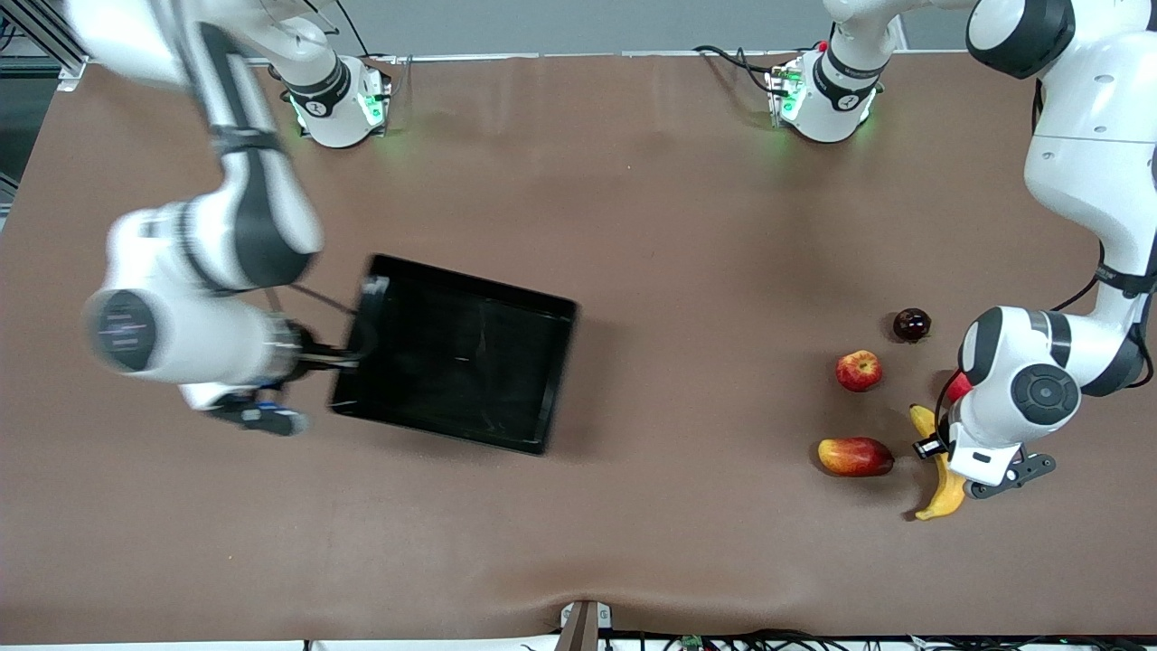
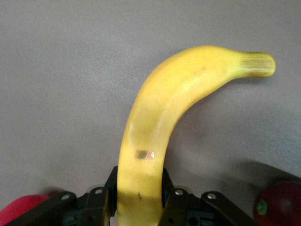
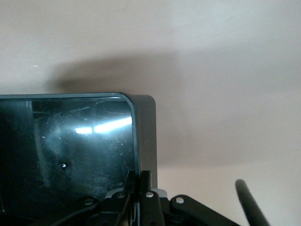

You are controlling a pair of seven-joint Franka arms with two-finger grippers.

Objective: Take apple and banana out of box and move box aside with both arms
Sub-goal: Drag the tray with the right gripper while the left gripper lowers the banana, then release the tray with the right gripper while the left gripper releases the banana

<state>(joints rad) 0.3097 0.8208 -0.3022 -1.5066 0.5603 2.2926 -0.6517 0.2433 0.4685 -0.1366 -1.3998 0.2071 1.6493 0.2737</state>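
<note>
**Fruit out, box in my right claw, banana not yet let go**

Nearest the front camera, toward my left arm's end of the table: the banana [image 1: 940,479] lies on the brown table [image 1: 633,226]. My left gripper [image 2: 139,197] sits low over it, fingers clamped on the banana's middle; the left wrist view shows both pads pressed to the peel and the stem end pointing away from me. Judgement: banana is placed but not released.

Just beside the banana, an elongated red-yellow fruit [image 1: 855,457] rests on the table. It is not mine to handle.

Farther from the camera: the apple [image 1: 859,370], alone on the table, well apart from the box. That part looks done. Farther still, a small dark round fruit [image 1: 911,325].

Toward my right arm's end: the box [image 1: 456,353], empty, black and glossy, held askew above the table. My right gripper [image 3: 140,195] is pinched tight on its wall at the short edge nearest my right arm.

Left to do, as I judge it: open the left claw, then shift the box aside with the right arm alone. Only one arm is on it now.
</note>
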